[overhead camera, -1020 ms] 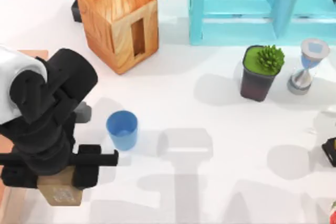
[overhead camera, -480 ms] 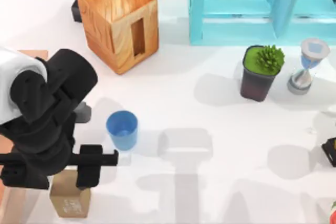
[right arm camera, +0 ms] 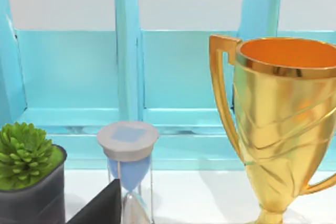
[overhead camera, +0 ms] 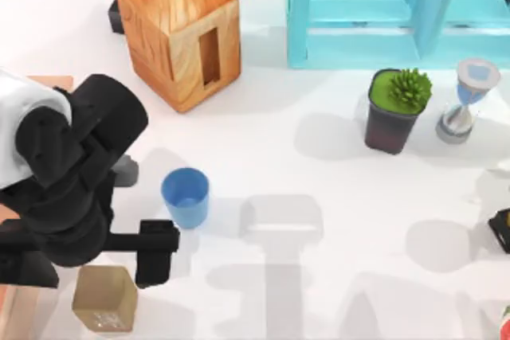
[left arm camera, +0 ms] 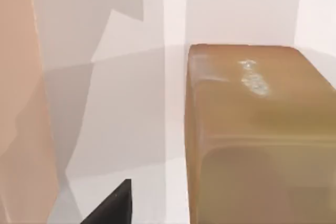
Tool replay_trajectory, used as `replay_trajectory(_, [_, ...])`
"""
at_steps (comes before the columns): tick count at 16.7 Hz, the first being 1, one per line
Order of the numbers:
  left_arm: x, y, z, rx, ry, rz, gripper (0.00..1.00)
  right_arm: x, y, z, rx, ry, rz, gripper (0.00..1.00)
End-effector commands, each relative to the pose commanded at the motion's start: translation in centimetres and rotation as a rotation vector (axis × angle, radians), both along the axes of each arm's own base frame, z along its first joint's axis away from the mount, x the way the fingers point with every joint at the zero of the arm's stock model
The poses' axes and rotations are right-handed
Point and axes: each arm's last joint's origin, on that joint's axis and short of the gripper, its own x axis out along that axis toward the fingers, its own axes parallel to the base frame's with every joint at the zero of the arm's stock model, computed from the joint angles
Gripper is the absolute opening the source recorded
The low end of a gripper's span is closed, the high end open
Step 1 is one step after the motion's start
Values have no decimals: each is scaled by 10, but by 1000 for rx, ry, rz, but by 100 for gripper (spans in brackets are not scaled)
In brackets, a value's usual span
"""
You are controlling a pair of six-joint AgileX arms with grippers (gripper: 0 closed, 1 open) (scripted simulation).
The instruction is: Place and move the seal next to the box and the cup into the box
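- Left gripper (overhead camera: 88, 256) at the table's left edge, fingers spread wide, holding nothing; a second ago clamped on the seal (overhead camera: 104, 298), half a second ago parting around it, now clear of it.
- Seal resting upright on the white table (overhead camera: 319, 197), just below the gripper's crossbar, faint white marks on its near face; no longer lifted.
- In the left wrist view, seal (left arm camera: 260, 135) close below, standing on the table beside the box's pale reddish wall (left arm camera: 18, 103).
- Box (overhead camera: 20, 308) at the far left edge, just beside the seal.
- Cup (overhead camera: 186, 197) unmoved, upright near the gripper's right fingertip.
- Right arm parked at the right edge, facing shelf (right arm camera: 184, 82), trophy (right arm camera: 283, 124), hourglass (right arm camera: 127, 166), plant (right arm camera: 26, 174).
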Motion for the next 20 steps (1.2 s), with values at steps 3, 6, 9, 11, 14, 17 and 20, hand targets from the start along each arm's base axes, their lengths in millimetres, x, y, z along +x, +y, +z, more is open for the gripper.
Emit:
replay_trajectory(3, [0,0,0,0,0,0,100,0,0,0,0,0,0,100])
replay_trajectory(6, [1,-1,4,2,0,-6,100,0,0,0,0,0,0,100])
replay_trajectory(9, [3,-4,26,6,7,-11,100,0,0,0,0,0,0,100])
replay_trajectory(11, [4,-5,47,5,7,-9,100,0,0,0,0,0,0,100])
replay_trajectory(14, [3,-3,80,3,5,-3,100,0,0,0,0,0,0,100])
replay_trajectory(17, [0,0,99,0,0,-1,100,0,0,0,0,0,0,100])
replay_trajectory(20, [0,0,100,0,-1,-1,100,0,0,0,0,0,0,100])
